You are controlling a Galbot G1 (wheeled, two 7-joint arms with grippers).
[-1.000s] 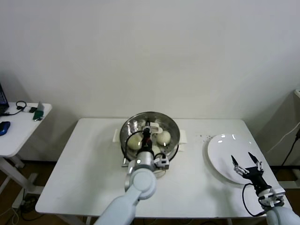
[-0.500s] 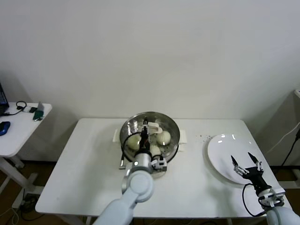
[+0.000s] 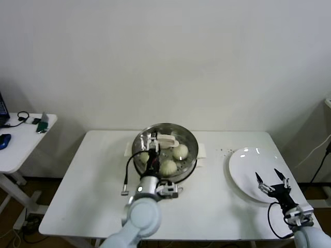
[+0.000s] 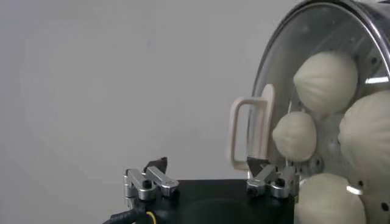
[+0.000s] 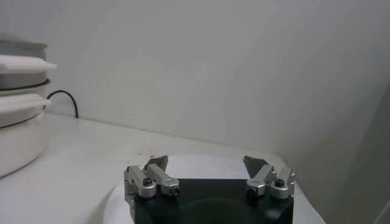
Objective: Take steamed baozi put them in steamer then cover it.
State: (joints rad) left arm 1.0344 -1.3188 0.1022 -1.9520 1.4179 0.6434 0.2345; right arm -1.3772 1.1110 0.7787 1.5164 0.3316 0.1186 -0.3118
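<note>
Cover [image 3: 166,144] on steamer [image 3: 189,160]; its handle [image 4: 251,132] just beside released left end effector [image 3: 150,146]

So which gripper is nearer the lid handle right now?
Left. The left gripper is open, over the steamer right beside the lid handle. The right gripper is open, far off over the white plate.

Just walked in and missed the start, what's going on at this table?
The buns sit inside the steel steamer under the glass lid. The left gripper is open beside the lid's handle, not gripping it. The right gripper waits open over the white plate.
</note>
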